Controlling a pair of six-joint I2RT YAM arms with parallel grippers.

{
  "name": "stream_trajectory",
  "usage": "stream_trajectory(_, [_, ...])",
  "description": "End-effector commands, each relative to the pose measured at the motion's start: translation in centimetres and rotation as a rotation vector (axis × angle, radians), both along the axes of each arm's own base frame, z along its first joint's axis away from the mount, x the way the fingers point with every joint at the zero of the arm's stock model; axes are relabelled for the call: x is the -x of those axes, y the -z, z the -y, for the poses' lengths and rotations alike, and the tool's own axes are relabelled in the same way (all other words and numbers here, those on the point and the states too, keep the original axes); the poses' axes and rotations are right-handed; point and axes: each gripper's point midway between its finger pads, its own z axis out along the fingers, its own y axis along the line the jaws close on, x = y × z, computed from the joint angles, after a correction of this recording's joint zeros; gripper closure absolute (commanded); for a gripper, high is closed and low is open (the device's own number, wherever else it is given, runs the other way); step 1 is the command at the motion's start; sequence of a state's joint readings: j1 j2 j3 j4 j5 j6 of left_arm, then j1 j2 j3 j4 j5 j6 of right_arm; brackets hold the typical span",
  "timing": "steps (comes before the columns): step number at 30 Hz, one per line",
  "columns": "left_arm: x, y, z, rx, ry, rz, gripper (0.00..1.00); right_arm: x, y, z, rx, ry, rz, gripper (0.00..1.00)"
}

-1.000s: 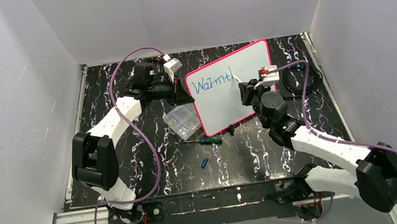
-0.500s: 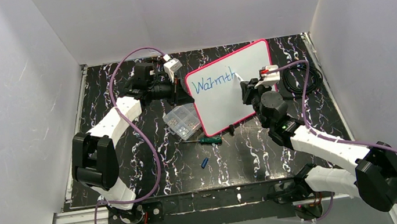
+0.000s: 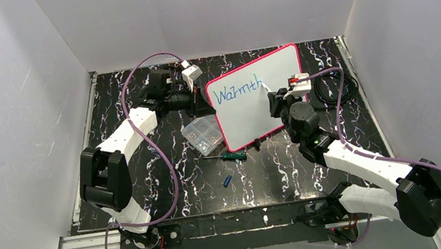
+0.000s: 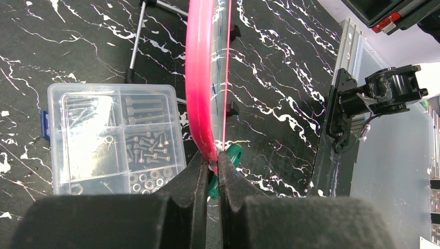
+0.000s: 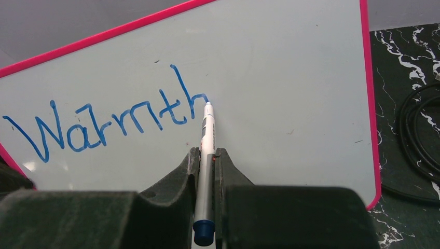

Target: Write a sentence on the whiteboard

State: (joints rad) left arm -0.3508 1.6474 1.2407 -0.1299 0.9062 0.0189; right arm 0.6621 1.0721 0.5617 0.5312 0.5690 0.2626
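The whiteboard [image 3: 260,102], white with a pink-red rim, stands tilted at the middle of the table. The sentence [image 3: 236,89] on it reads "Warmth" in blue [image 5: 114,122]. My left gripper [image 3: 205,105] is shut on the whiteboard's left edge; in the left wrist view the pink rim [image 4: 200,78] runs up from between the pads of the left gripper [image 4: 211,163]. My right gripper [image 5: 207,155] is shut on a white marker [image 5: 206,140] with a blue end. The marker's tip rests on the board at the right end of the hump of the "h". From above, the right gripper [image 3: 274,97] sits just right of the word.
A clear compartment box [image 3: 201,134] of screws and nuts [image 4: 111,137] lies left of the board's lower corner. A green-handled tool [image 3: 233,156] and a small blue cap [image 3: 227,181] lie in front of the board. A coiled black cable [image 3: 333,89] lies to the right.
The last letter has gained its hump and now reads as an "h". The marker tip is now at the hump's right end. The left gripper has not moved.
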Motion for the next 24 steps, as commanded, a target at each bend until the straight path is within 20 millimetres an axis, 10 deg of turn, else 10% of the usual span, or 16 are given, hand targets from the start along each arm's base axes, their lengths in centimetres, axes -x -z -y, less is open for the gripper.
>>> stream_trajectory(1, [1.4, -3.6, 0.4, 0.049, 0.062, 0.079, 1.0, 0.4, 0.1, 0.6, -0.016, 0.014, -0.006, 0.99])
stream_trajectory(24, [1.3, -3.5, 0.3, 0.042, 0.059, 0.077, 1.0, -1.1, -5.2, 3.4, 0.017, -0.046, 0.081, 0.99])
